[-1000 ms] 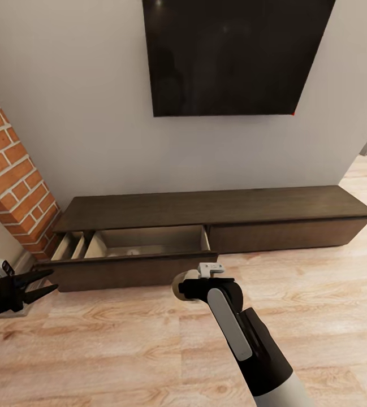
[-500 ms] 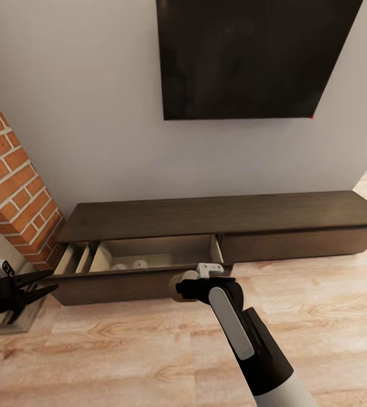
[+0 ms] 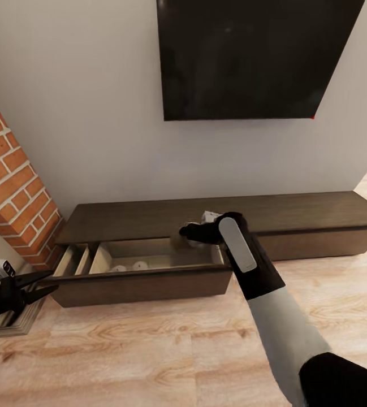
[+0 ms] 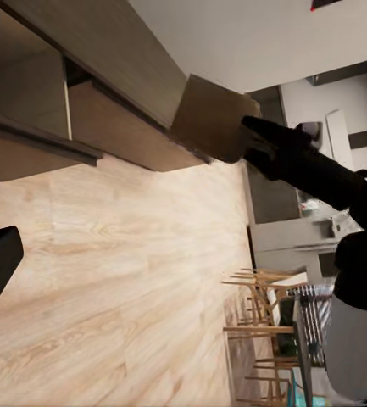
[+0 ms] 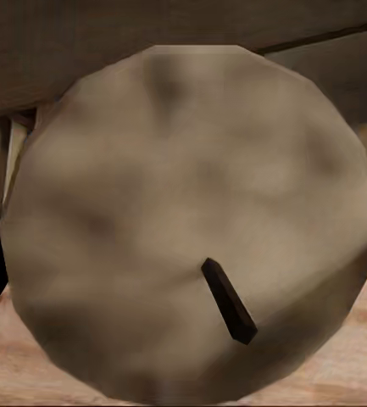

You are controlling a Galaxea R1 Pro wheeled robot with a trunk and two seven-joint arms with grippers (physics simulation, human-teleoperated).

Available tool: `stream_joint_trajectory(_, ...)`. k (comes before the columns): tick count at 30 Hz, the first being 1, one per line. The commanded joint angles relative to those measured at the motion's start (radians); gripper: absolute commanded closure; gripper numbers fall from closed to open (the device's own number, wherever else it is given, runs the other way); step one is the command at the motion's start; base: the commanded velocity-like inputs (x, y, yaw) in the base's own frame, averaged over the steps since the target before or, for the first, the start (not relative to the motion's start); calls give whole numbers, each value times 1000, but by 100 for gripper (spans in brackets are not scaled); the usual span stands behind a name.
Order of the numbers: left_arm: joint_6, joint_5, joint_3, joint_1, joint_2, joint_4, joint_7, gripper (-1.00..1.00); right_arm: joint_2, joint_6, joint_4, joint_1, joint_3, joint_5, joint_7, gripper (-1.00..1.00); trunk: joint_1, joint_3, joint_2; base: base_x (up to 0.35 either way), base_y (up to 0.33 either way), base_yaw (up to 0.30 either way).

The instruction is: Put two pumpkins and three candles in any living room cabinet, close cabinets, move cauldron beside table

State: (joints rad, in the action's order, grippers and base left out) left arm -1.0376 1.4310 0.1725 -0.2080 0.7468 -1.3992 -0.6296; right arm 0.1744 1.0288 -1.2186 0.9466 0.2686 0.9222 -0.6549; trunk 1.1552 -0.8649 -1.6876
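Right arm: we stretch it forward, our black right gripper [image 3: 190, 233] clamped on something.
Left arm: low, our black left gripper [image 3: 44, 284] spread apart.

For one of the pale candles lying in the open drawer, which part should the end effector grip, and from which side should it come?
Grip the round side wall of a candle, coming from above. The drawer of the cabinet is open only at its top, and its front panel blocks a level approach. The candles look short and stubby, so the fingers should close across the body. This is a judgement: they appear small here.

One cabinet [image 3: 296, 212], one open drawer [image 3: 143, 277], three candles: two in it [image 3: 131, 265], one held [image 5: 191, 220].
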Motion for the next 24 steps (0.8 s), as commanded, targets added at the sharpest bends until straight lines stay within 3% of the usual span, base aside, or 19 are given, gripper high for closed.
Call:
stream_joint_trajectory(1, -4, -3, 1, -1, 0, 0, -4, -100, 0, 3, 73, 52, -4, 30, -13, 100, 0, -1, 0, 146, 0, 0)
stream_joint_trajectory(5, -2, -3, 1, -1, 0, 0, -3, -100, 0, 1, 365, 245, -10, 63, -16, 100, 0, -1, 0, 256, 58, 0)
stream_joint_trajectory(7, -2, -3, 1, -1, 0, 0, -4, -100, 0, -3, 500, 305, -10, 66, -17, 100, 0, -1, 0, 197, 44, 0)
stream_joint_trajectory(10, -2, -3, 1, -1, 0, 0, -5, -100, 0, -3, 573, 328, -10, 66, -18, 100, 0, -1, 0, 54, 12, 0)
stream_joint_trajectory(16, -3, -3, 1, -1, 0, 0, -5, -100, 0, -2, 608, 332, -8, 73, -88, 100, 0, -1, 0, 143, 93, 0)
stream_joint_trajectory(24, -3, -3, 1, -1, 0, 0, -5, -100, 0, 0, 644, 323, -4, 95, -90, 100, 0, -1, 0, 110, 84, 0)
